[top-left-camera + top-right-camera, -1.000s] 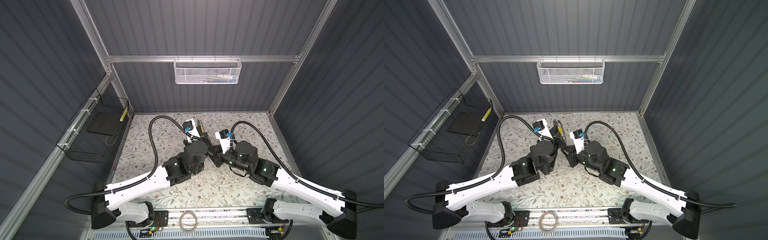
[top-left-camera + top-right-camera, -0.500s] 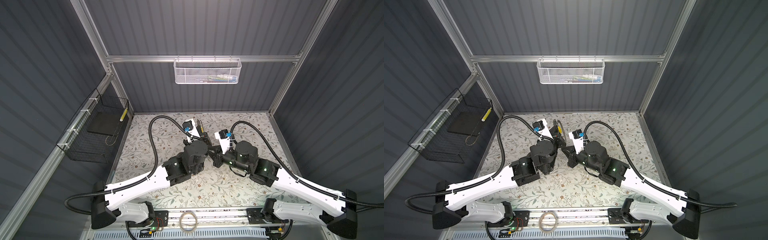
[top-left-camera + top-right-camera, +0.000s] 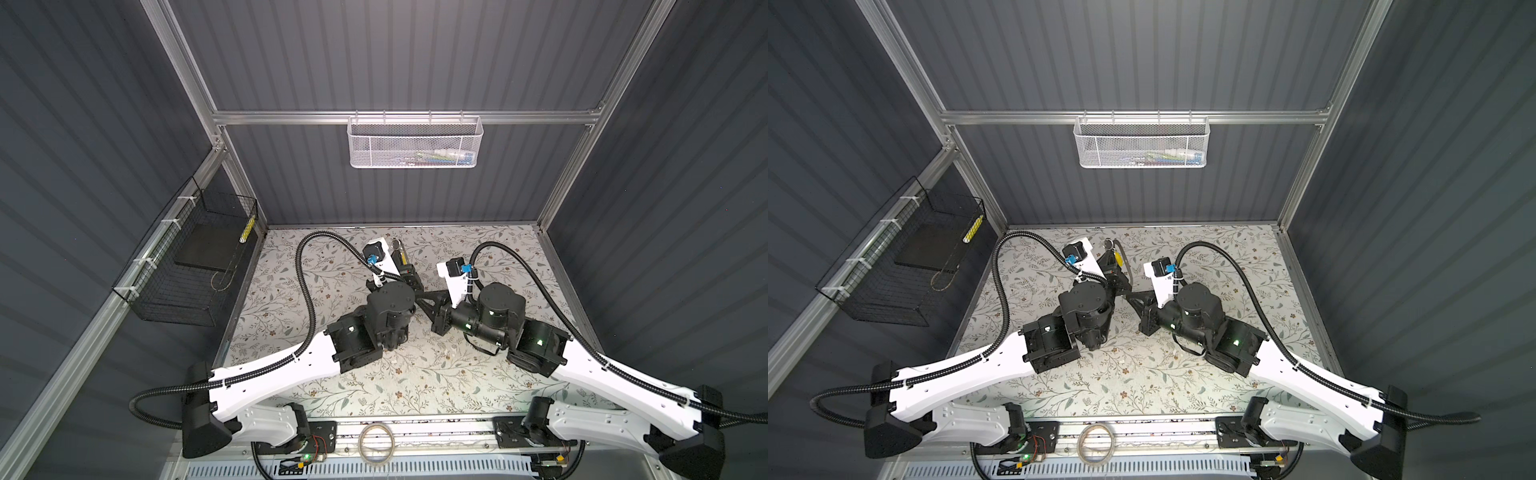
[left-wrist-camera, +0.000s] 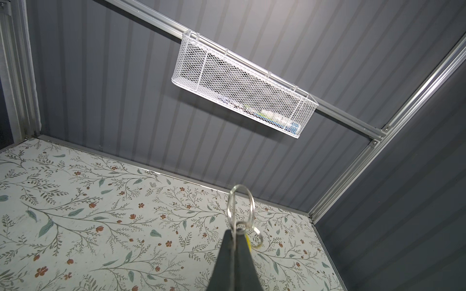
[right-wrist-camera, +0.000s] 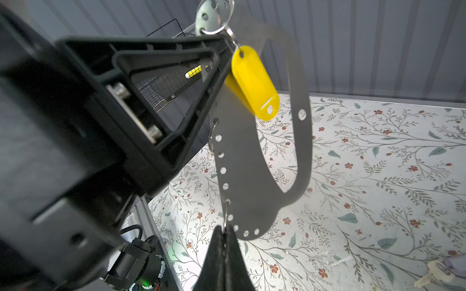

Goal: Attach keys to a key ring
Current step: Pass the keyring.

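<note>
In the right wrist view the key ring (image 5: 301,151), a flat grey oval loop with small holes along its edge, hangs in the air between both grippers. My left gripper (image 4: 234,233) is shut on the loop itself. The yellow key (image 5: 254,83) tag dangles from a silver split ring in front of the loop. My right gripper (image 5: 224,230) is shut on a thin wire ring at the loop's lower edge. The pale lilac key (image 5: 436,273) lies on the table. In both top views the grippers meet mid-table, left gripper (image 3: 409,266) and right gripper (image 3: 420,296), and most of the loop is hidden.
A white mesh basket (image 3: 414,141) hangs on the back wall. On the left wall is a black wire basket (image 3: 195,266). A translucent tape roll (image 3: 376,442) lies on the front rail. The floral table (image 3: 415,374) is walled on three sides.
My right gripper has edged slightly away from the left gripper and closed. The left arm has stayed where it was.
</note>
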You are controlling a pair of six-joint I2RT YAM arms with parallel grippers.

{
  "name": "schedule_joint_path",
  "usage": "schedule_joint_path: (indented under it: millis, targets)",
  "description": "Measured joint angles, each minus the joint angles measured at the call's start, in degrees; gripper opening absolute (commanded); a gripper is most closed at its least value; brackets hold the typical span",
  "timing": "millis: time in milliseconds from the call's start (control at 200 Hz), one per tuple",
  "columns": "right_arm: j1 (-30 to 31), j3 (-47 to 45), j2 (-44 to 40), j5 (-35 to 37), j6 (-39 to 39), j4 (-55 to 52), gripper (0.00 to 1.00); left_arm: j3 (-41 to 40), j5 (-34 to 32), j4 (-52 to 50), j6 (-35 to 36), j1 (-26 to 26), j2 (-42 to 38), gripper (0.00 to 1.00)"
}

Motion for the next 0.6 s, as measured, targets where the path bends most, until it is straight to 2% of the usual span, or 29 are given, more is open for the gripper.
schedule_joint_path:
  millis: [265,480,600]
  targets:
    - [0.1,-1.9,-0.4,2.5,2.5,3.6,0.00,-1.2,-2.3,3.5,-1.6,0.0,-0.1,0.00]
    - [0.4,-4.3,-1.5,5.5,3.6,8.4,0.00,-1.2,-5.3,5.4,-5.9,0.0,0.4,0.00]
    - [0.5,-4.8,-1.7,7.3,3.4,9.2,0.00,-1.2,-6.4,5.4,-7.5,0.0,1.1,0.17]
